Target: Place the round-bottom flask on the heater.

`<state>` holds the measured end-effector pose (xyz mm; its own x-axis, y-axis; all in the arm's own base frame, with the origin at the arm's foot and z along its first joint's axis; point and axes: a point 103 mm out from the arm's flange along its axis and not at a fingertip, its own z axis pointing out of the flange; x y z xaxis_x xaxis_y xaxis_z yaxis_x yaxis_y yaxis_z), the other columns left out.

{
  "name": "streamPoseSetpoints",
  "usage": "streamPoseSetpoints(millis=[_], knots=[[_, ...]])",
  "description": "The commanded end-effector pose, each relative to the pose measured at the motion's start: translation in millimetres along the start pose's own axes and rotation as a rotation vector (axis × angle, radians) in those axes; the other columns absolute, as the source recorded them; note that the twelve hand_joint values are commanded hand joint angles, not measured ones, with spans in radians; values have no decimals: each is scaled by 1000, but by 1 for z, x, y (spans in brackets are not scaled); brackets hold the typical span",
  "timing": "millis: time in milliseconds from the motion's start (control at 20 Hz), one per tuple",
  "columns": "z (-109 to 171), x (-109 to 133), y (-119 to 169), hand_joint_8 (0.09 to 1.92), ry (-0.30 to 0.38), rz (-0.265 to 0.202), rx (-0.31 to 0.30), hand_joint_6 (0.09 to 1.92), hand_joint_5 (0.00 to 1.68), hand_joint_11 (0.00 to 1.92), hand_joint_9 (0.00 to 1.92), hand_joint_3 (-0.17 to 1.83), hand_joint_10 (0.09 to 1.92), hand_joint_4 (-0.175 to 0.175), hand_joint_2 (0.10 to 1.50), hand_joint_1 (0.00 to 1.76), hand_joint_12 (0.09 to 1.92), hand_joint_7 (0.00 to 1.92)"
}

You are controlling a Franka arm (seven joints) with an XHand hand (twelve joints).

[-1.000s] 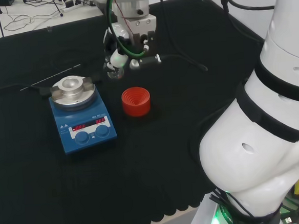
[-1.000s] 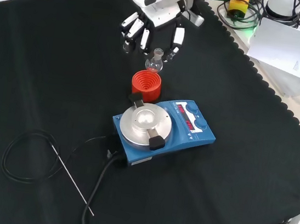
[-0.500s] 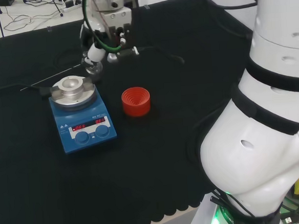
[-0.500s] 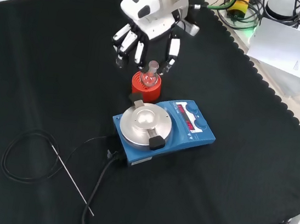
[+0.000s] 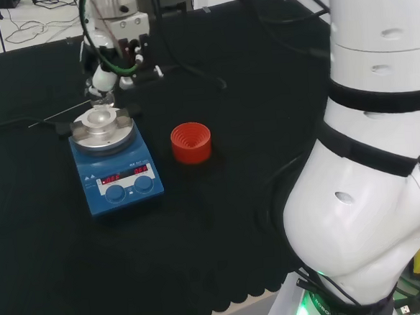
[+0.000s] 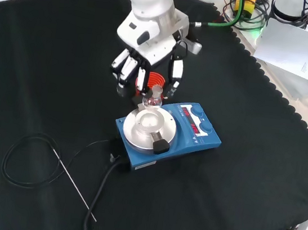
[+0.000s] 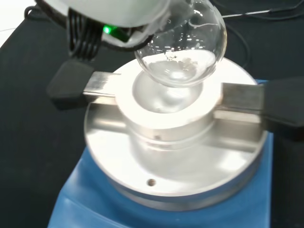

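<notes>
Above the heater (image 6: 163,129), centre of the front view: your robot hand (image 6: 149,63), fingers curled downward round the neck of the flask (image 6: 154,97). Held by the neck, so the round bulb hangs free below, ready to seat.

Flask: clear glass, round-bottomed, upright or nearly so. In the wrist view the flask (image 7: 183,45) hangs right over the bowl-shaped hollow of the metal block (image 7: 173,137); whether glass already touches metal you cannot tell from these views. It looks a little off toward one rim of the hollow, so judge a small correction before lowering.

Heater: blue base, silver round top, two black side handles, lit display and knobs facing 2 o'clock in the front view. In the head view the heater (image 5: 113,164) sits at 9 o'clock from the stand (image 5: 191,143), with the robot hand (image 5: 107,71) at its 12 o'clock edge.

Stand: red ribbed ring, empty, on the surface (image 6: 47,67) just beyond the heater, at 12 o'clock from it in the front view and partly behind the fingers.

Other items: a black cable coil (image 6: 28,161) and a thin rod (image 6: 74,184) at 8 o'clock from the heater, well apart from the work.

Status, as a judgement: transport nearly complete; what is left for you is the descent into the hollow, then opening the fingers. Risk: a round bulb may roll or tip if let go off-centre.
</notes>
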<state>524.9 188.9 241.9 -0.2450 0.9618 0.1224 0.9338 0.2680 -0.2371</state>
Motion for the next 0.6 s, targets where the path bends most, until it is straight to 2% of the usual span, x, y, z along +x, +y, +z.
streamPoseSetpoints(millis=[50,600], knots=[[14,19,9,699,-18,-31,44,938,1158,184,612,790,647,175,643,1098,1396,341],[27,10,20,699,-9,-37,74,938,1159,183,612,793,646,175,641,1098,1396,341]])
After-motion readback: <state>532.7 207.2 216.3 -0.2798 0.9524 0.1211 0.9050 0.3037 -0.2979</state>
